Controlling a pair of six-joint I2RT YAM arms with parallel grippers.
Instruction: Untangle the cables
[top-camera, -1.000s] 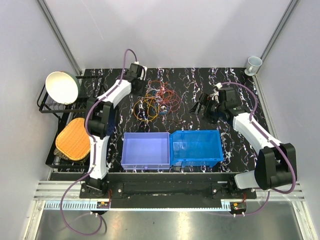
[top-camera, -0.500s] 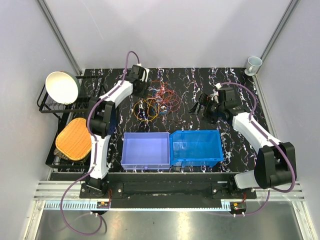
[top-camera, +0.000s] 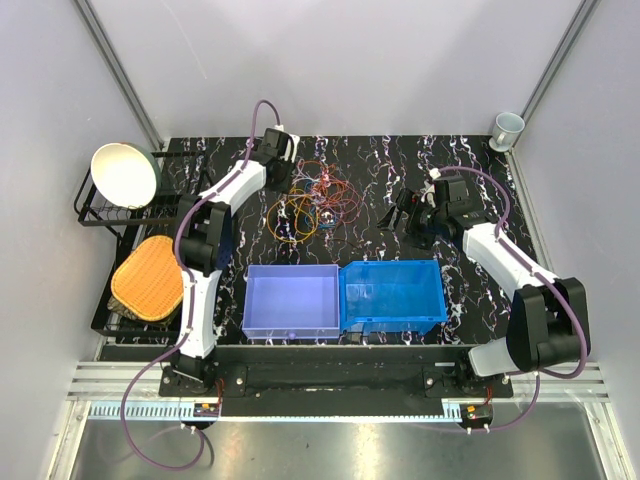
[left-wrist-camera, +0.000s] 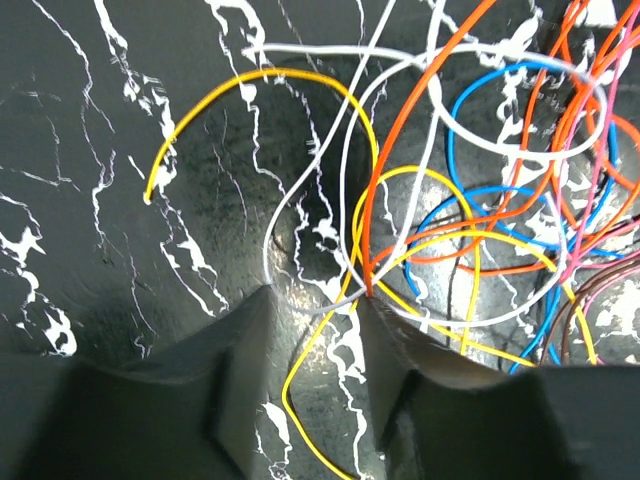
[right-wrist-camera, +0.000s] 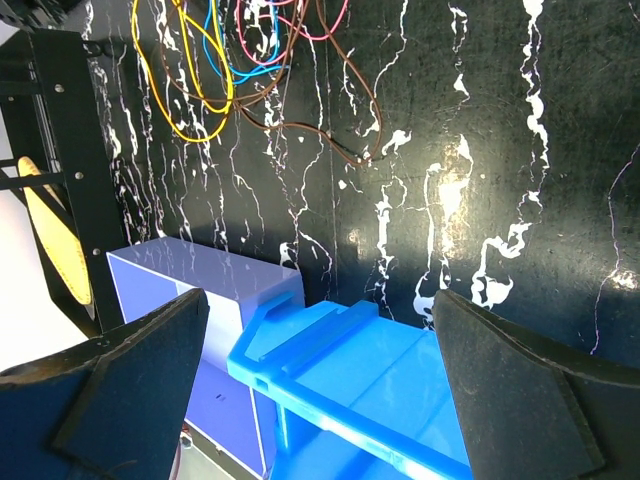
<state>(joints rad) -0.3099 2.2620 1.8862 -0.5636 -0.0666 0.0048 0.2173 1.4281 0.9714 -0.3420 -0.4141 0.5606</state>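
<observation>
While the half-parted left gripper (left-wrist-camera: 318, 296) is straddling several thin multicoloured cables (left-wrist-camera: 368, 240) mid-frame, clamping all together is risking tighter knots; right gripper (right-wrist-camera: 320, 300) is hanging released.

Purple bin (top-camera: 291, 300) just beside blue bin (top-camera: 392, 295); white bowl (top-camera: 125, 174) left; cup (top-camera: 507, 129) far-right corner.

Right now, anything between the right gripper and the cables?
Nothing visible. Only bare table lies between the open right gripper and the cables; the blue bin sits nearer the arm bases, off that line.
</observation>
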